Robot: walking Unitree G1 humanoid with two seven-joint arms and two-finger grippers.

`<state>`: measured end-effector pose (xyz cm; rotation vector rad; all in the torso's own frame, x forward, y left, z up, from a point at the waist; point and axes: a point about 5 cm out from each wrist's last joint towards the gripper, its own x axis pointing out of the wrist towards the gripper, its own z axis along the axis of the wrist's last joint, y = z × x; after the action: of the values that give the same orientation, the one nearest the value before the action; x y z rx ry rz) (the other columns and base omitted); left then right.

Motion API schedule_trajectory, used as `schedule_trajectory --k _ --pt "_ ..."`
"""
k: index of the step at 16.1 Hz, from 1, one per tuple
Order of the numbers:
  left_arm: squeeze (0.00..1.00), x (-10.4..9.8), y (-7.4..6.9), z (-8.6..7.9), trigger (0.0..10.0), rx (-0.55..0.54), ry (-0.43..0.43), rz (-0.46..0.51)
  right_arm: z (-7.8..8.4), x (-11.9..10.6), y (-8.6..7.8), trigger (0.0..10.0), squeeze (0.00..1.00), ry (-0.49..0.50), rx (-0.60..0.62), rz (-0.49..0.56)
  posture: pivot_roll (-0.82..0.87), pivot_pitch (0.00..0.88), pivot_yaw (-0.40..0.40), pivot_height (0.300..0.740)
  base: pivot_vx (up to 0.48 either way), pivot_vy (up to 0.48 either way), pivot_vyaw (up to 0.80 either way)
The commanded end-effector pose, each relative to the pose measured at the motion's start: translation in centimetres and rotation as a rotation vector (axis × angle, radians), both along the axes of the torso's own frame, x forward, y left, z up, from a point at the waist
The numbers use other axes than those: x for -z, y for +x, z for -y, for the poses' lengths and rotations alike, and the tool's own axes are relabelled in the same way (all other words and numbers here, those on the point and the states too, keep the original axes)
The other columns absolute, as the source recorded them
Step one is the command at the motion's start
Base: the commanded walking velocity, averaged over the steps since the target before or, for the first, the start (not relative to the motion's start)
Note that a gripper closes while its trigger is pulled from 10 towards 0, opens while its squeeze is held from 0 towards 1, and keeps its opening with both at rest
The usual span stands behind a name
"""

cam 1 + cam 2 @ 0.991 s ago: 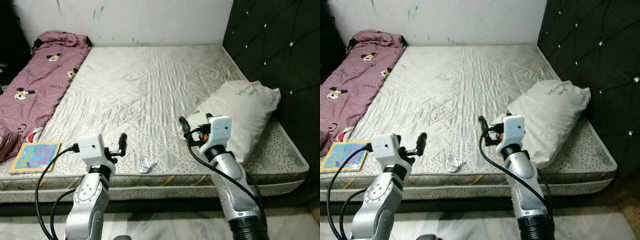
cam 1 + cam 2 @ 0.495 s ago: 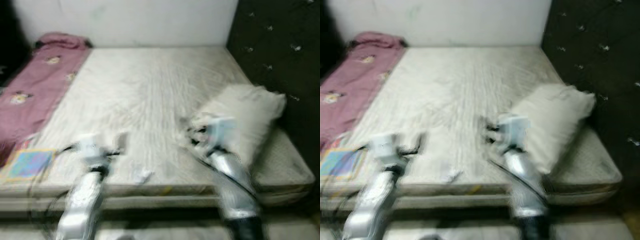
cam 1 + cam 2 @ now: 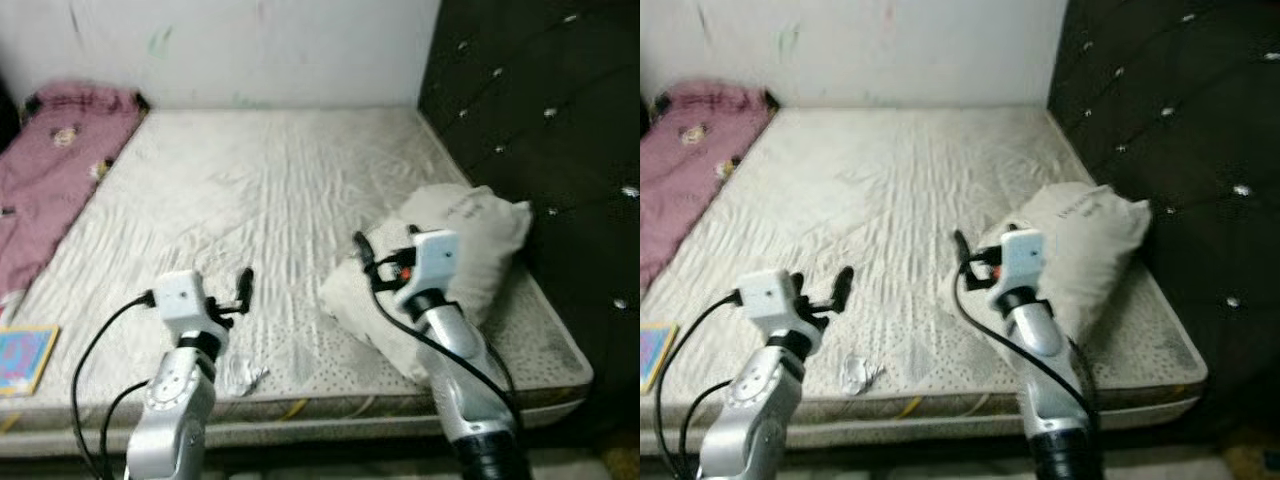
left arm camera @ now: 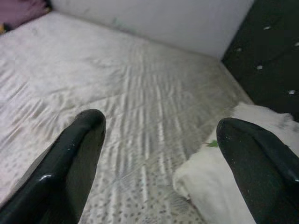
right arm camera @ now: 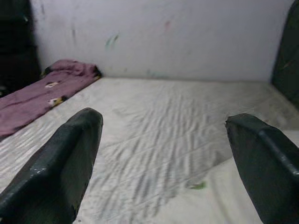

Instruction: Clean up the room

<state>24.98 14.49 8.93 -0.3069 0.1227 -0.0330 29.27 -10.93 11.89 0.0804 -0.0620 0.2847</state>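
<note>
- Book: colourful cover, lies flat at the bed's front left corner, partly cut off by the frame edge. Nothing touching it.
- Pink blanket: bunched along the bed's left edge, running up to the back left corner. Needs folding or straightening at some pt.
- Left hand: hovers over the bed's front edge, fingers spread wide, nothing betw. them. Released, holding nothing.
- Crumpled wrapper: small pale scrap on the bed's front edge, just below and beside the left hand. Judged the nearest bit of litter, so prob. the step in hand.
- To do it well: bring the left hand down over the scrap w/ fingers kept apart, straddle it, then pinch. It's thin and light, so close low, near the sheet, or the fingers may slide over it. Watch not to snag the sheet itself.
- Right hand: raised over the bed's front right part, just beside the pillow, fingers wide apart, empty. Cannot tell if it touches the pillow.
- Pillow: white, lies askew near the bed's right edge, against the dark padded headboard. One corner sags twd the front edge.
- Judgement: pillow wants squaring up against the headboard; grip a corner firmly, since soft stuffing will slump if taken by the middle.
- Risk: light is dim and the scrap is close in tone to the sheet, easy to miss.
</note>
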Motion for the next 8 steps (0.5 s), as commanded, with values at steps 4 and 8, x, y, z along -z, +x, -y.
schedule_trajectory --k 4,8 --pt "0.00 -0.12 0.36 0.80 10.0 0.036 -0.018 0.005 -0.35 0.27 0.09 10.0 0.00 0.017 -0.015 -0.010 0.10 0.000 -0.009 0.740 0.000 0.000 0.00" --pt "0.00 -0.12 0.50 0.95 10.0 0.034 -0.031 0.002 -0.54 0.32 0.54 10.0 0.00 0.020 -0.015 -0.020 0.10 0.000 -0.010 0.740 0.000 0.480 -0.33"
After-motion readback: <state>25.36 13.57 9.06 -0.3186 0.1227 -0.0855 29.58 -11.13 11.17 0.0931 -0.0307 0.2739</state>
